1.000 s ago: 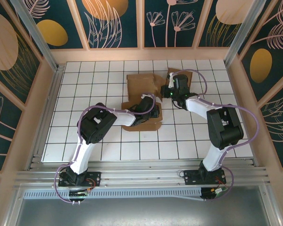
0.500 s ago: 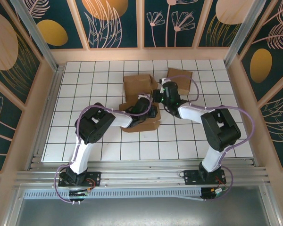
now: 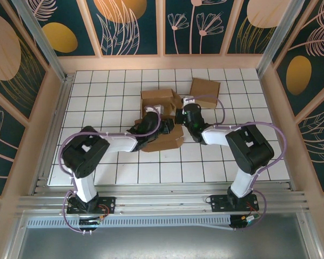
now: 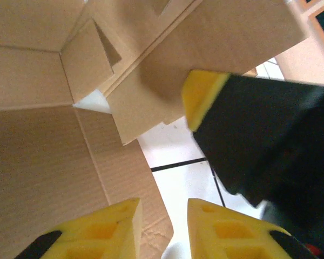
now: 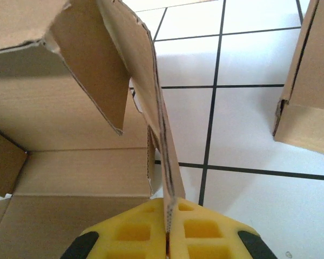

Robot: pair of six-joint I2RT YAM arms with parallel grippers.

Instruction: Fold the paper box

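The paper box (image 3: 167,143) lies opened out near the middle of the worktop (image 3: 97,97), a little toward its far edge, with its floor flat on the tiles and several flaps standing. The flap (image 5: 151,81) that matters rises on the box's right side. It stands nearly upright, and its long edge runs away from my right pincer (image 5: 167,208), whose pads are pressed together on the flap's lower edge. My left pincer (image 4: 163,211) is inside the box on the other side of that flap, low over the floor. Its fingers are a little apart and hold nothing. I judge the next fold goes leftward, into the box, so the right arm carries it and the left should brace or clear. A separate cardboard piece (image 3: 205,91) lies apart toward the far right.
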